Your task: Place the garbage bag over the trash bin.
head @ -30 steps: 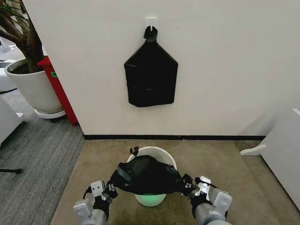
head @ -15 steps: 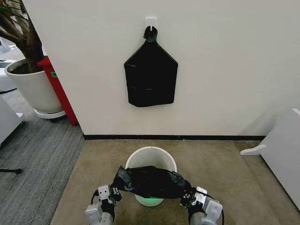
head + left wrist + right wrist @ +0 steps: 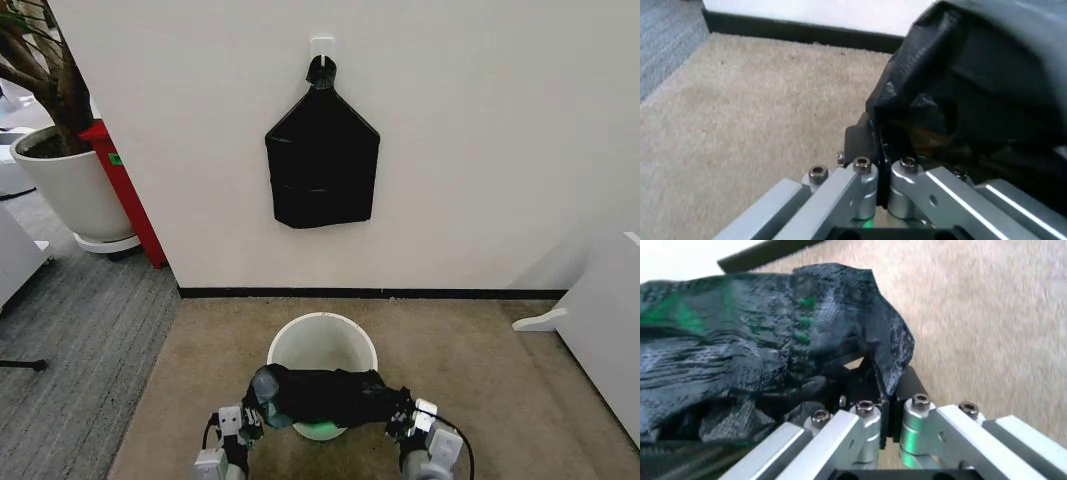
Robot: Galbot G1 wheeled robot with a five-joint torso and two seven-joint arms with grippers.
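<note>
The garbage bag (image 3: 322, 397) stretches across the near rim of the trash bin (image 3: 322, 345). The left gripper (image 3: 250, 417) and right gripper (image 3: 400, 420), one at each side of the bin, have their fingers (image 3: 870, 385) pinched onto the bag's ends.

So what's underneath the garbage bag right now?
The near rim of the trash bin and part of its greenish base, the garbage bag stretched above between left gripper and right gripper. The rest is covered.

garbage bag (image 3: 322, 395): glossy crinkly plastic | trash bin (image 3: 322, 343): smooth plastic | carpet (image 3: 740, 115): rough
</note>
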